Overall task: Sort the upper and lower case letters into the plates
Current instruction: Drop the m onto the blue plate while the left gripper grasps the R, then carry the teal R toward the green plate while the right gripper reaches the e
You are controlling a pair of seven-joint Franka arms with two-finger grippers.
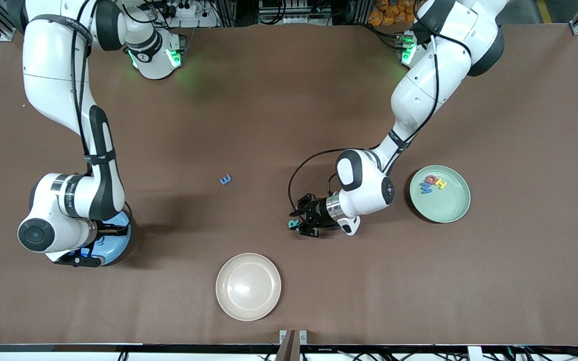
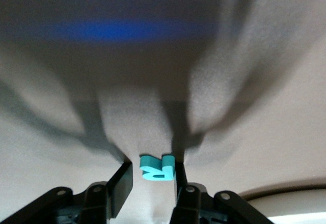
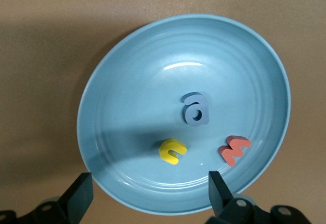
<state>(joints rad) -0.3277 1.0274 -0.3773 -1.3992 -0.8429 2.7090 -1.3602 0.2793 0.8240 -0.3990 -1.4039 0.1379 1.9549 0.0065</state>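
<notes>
The left gripper rested on the table, its fingers closing around a teal letter R that looked light, stiff, best pinched across its flat sides. The right gripper, jaws spread and empty, hovered over the blue plate.

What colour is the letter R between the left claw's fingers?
Teal. The small foam letter R shows best in the left wrist view.

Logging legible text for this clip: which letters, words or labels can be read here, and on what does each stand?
"R": teal letter on the table, between the left gripper's fingers.
"E": blue letter on the bare table.
"a": grey-blue letter in the blue plate, under the open right gripper.
"W", "Q", "H": letters in the mint plate.
Yellow and red letters in the blue plate: ambiguous.
Arm lettering: unreadable.
</notes>
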